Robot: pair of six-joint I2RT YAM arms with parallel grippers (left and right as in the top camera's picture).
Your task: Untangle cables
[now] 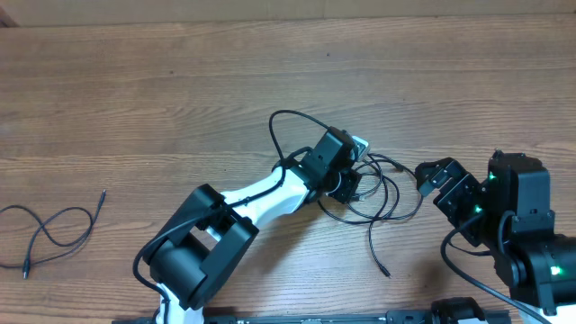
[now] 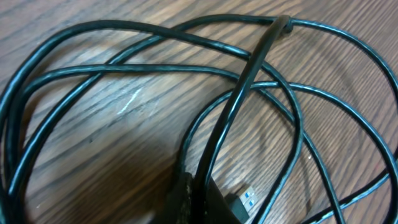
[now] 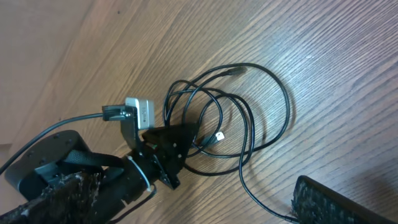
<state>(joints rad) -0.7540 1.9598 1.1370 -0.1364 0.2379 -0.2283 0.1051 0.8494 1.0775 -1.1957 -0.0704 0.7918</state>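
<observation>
Overhead view: the left gripper (image 1: pixel 349 187) sits low in the tangled cables (image 1: pixel 387 193), jaws closed on one strand; the left wrist view shows that strand running in between the fingertips. The right gripper (image 1: pixel 430 177) stands wide and empty just beside the tangle's edge. One loose cable (image 1: pixel 54 229) lies well apart near the table (image 1: pixel 180 90) edge

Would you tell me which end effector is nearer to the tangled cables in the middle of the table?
Left. The left end effector is shut on the tangled cables; the right end effector stands open just to their right.
</observation>
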